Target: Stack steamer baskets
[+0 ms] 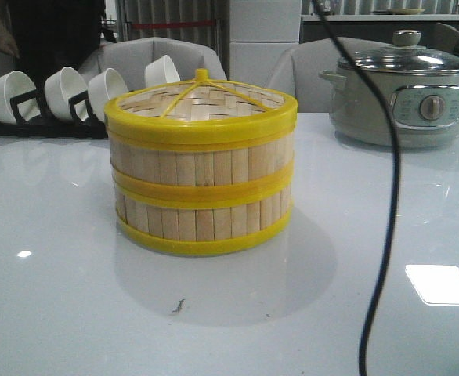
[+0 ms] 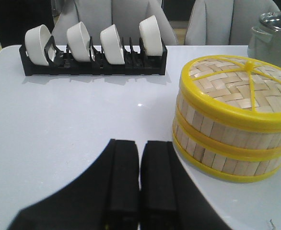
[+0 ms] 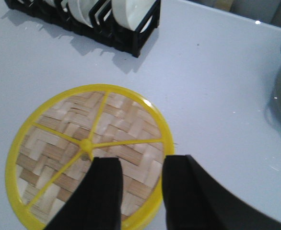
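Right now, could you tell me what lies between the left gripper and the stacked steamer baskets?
Nothing: in the left wrist view, only bare white table separates the left gripper from the steamer baskets, which stand well ahead of it to the right.

Table [image 1: 49,313]: glossy white – bright light patches reflected.
Chairs [image 1: 155,59]: grey, upholstered, behind the far edge.
Shelf [image 1: 386,17]: pale, back right.
Figure [image 1: 49,31]: dark-clothed – back left.
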Robot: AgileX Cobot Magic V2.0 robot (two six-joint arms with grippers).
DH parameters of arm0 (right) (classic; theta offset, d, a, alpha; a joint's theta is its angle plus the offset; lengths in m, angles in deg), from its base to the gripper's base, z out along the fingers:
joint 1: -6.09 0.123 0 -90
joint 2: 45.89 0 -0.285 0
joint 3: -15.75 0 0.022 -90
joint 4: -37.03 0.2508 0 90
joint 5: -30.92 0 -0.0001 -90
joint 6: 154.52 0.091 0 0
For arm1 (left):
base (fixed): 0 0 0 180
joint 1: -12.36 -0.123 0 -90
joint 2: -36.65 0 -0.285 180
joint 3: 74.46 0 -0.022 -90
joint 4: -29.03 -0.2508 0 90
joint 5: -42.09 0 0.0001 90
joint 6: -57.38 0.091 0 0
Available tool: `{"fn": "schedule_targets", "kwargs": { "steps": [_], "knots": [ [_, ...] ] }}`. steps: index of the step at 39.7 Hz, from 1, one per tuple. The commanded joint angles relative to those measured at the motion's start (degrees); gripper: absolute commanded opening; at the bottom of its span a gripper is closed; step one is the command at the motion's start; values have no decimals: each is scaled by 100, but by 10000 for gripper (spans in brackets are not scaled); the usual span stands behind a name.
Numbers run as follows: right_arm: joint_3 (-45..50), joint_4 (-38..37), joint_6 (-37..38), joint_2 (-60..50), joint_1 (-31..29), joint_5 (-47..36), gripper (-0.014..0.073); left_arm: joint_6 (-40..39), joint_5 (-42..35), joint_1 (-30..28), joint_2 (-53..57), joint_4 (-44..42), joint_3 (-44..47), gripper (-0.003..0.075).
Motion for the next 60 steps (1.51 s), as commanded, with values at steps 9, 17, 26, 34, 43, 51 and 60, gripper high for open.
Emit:
{"fn": "schedule_targets", "kwargs": {
  "steps": [9, 17, 26, 34, 43, 51, 60],
  "knots": [
    [3321, -123, -69, -3116, -1491, -2437, 328, -40, -504, -2, -30, 26, -167, 95],
    [5172, -123, -69, -4900, -2443, -3129, 328, -40, -504, -2, -30, 26, -167, 95],
    [6504, -117, -69, -6450, -2904, -3236, 328, -40, -504, -2, -30, 26, -167, 95],
    [7257, 175, -69, -7043, -2910, -3242, 235, -40, -504, -2, -30, 26, -167, 95],
    [7645, 211, -69, -7177, -2910, -3322, 55, -40, -504, -2, -30, 26, -167, 95],
    [7647, 211, -69, -7177, -2910, -3508, 55, -40, -504, -2, -30, 26, -167, 95],
    [7647, 211, -69, -7177, -2910, -3456, 55, -40, -504, -2, -30, 26, -167, 95]
  ]
}}
